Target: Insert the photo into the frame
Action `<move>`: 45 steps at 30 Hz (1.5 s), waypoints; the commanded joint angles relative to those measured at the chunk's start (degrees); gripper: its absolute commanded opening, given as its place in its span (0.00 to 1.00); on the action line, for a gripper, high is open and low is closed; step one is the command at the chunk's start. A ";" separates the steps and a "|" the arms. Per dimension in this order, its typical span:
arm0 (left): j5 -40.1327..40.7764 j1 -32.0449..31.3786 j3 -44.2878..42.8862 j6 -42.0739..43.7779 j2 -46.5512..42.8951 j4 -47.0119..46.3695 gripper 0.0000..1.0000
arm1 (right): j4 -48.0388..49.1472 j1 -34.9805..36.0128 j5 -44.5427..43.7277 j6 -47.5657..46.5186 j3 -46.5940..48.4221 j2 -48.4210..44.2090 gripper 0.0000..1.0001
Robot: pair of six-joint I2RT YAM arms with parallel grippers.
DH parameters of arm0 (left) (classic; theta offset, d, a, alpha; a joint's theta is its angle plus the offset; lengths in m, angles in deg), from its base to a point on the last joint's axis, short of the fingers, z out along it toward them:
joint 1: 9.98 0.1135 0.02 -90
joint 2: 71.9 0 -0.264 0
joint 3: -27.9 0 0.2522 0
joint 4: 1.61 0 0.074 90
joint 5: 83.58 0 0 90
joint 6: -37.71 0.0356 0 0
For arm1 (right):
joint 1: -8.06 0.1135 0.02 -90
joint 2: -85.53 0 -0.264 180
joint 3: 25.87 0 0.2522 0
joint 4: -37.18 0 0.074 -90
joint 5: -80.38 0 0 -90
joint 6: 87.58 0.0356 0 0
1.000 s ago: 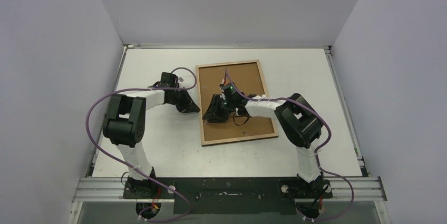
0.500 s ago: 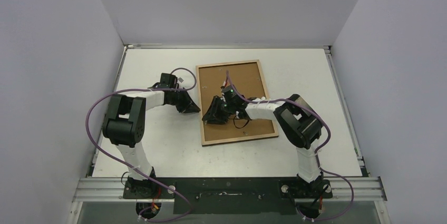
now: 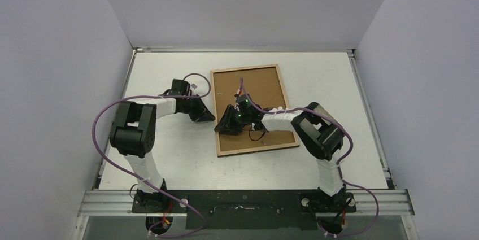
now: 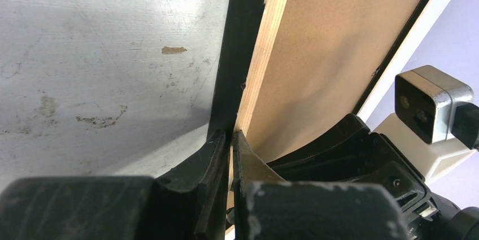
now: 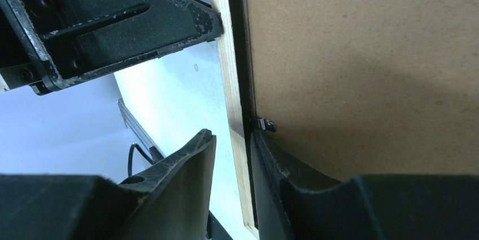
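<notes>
The frame [image 3: 247,69] lies back up on the white table, its light wood rim [image 5: 223,70] around a plain brown backing board [image 3: 257,90]. The photo is hidden. My left gripper [image 3: 208,117] is shut, and its tips [image 4: 230,135] rest against the outer side of the frame's left rim [image 4: 271,31]. My right gripper [image 3: 220,129] is open and straddles that same rim [image 5: 231,135] a little nearer to me. One of its fingers [image 5: 192,161] stands clear outside the rim. The other lies on the backing board [image 5: 361,70] beside a small black clip [image 5: 264,124].
Grey walls close the table [image 3: 169,155] in on the left, back and right. A metal rail [image 3: 248,200] with both arm bases runs along the near edge. A small brown chip [image 4: 173,49] lies on the table left of the frame.
My right gripper has slid a little nearer, still at the frame's left rim. The left arm and the frame have not visibly moved.
</notes>
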 commanded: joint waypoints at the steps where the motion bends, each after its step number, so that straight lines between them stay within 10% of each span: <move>1: -0.01 -1.21 2.12 0.49 2.50 2.08 0.03 | 1.22 0.92 -2.85 -0.90 -1.22 1.23 0.32; 12: -0.45 -0.15 1.14 0.99 1.33 2.62 0.04 | 4.80 0.62 -3.81 -11.23 -3.88 -8.77 0.37; 22: -1.68 2.89 -6.38 5.93 -0.07 6.84 0.33 | -1.60 -6.37 -9.90 -16.54 -6.21 -21.14 0.47; 31: -2.96 3.63 -13.57 6.93 3.43 7.15 0.49 | -8.00 -10.24 -14.89 -14.98 5.74 -12.91 0.48; 45: -4.62 3.46 -19.27 3.10 11.52 4.26 0.39 | -1.05 -10.71 -7.07 -15.53 23.06 7.29 0.42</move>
